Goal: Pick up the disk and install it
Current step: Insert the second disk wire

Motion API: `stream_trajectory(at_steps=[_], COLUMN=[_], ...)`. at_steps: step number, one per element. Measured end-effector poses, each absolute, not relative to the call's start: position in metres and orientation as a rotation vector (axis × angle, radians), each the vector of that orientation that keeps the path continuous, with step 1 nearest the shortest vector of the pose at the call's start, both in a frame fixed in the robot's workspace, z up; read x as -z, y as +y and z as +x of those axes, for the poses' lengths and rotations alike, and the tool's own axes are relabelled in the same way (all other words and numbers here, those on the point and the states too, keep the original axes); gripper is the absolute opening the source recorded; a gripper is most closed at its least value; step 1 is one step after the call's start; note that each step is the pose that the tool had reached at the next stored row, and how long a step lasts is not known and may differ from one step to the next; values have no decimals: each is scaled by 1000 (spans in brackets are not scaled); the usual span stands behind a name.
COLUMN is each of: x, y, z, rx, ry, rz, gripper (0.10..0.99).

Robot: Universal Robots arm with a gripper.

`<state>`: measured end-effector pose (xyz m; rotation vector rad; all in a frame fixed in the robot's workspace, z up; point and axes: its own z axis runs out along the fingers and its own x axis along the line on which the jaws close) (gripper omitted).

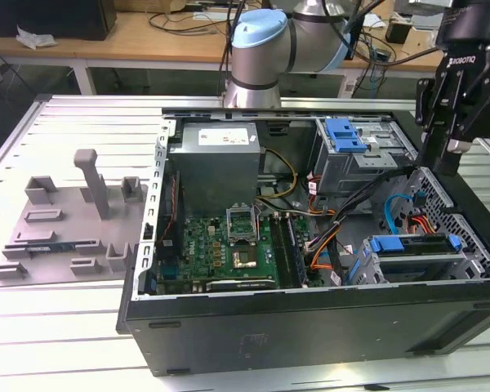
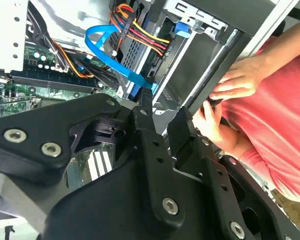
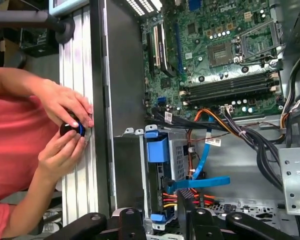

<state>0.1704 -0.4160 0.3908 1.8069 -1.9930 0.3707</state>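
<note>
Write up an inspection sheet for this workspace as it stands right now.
Surface: ribbed metal table carrying the open computer case.
Job's things: disk sits in the drive bay at the case's front corner, on the exterior view's right.
Clutter: grey plastic fixture tray on the exterior view's left.
Grippers: gripper hangs over the case's edge above the bay, empty, jaws apart.
Cables: blue flat cable and red-yellow wire bundle run beside the bay.
Surroundings: a person's hands holding a small dark object at the table edge; wooden bench behind.

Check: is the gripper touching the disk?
Apart. In the first wrist view the open gripper sits short of the disk, with a visible gap between them.
</note>
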Motion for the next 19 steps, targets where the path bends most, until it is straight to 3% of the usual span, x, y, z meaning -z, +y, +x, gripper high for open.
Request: stream_trajectory(at_steps=[19], x=[-360], y=[-420], z=[167], rx=[-388], ry=[-1987], rz=[1811], gripper=[396])
